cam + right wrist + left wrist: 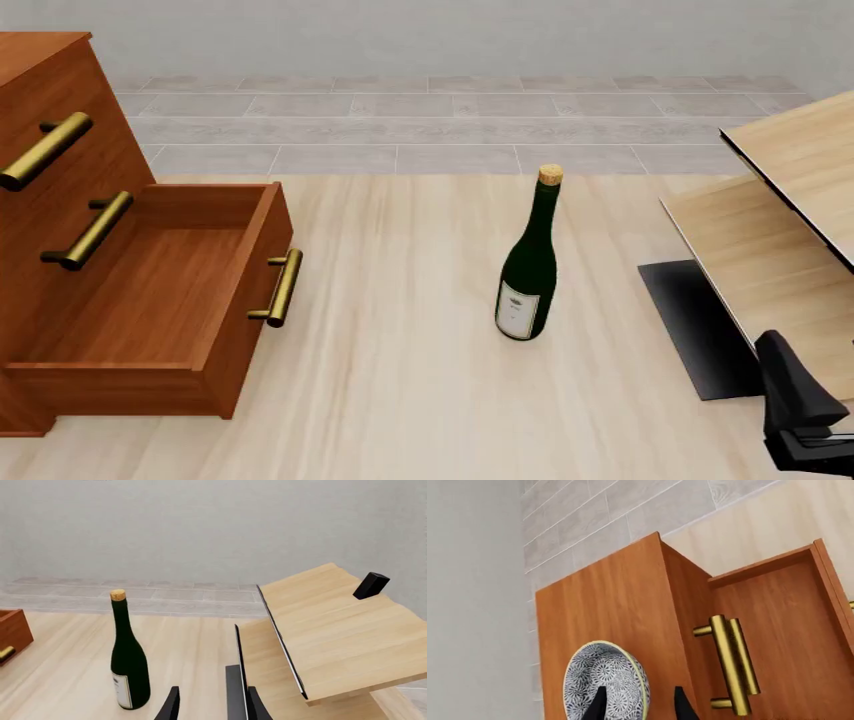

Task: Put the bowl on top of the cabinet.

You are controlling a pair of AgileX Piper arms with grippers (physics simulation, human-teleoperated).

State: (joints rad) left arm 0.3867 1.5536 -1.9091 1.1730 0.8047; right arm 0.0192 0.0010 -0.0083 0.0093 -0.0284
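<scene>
The grey-white patterned bowl [604,682] rests on the flat top of the reddish-brown cabinet [614,605], near its front edge, in the left wrist view. My left gripper [640,705] hangs over it, open. One finger is over the bowl's inside and the other is outside its rim, with no grip on it. In the front view only the cabinet's front [54,90] shows at the far left, so the bowl and the left arm are out of sight there. My right gripper [213,705] is open and holds nothing, low at the right by the pale furniture.
The cabinet's lower drawer [160,270] stands pulled out, with brass bar handles [278,288]. A green wine bottle [530,265] stands upright mid-table. Pale light-wood furniture [787,200] with a dark base fills the right side. The right arm [798,410] sits at the bottom right.
</scene>
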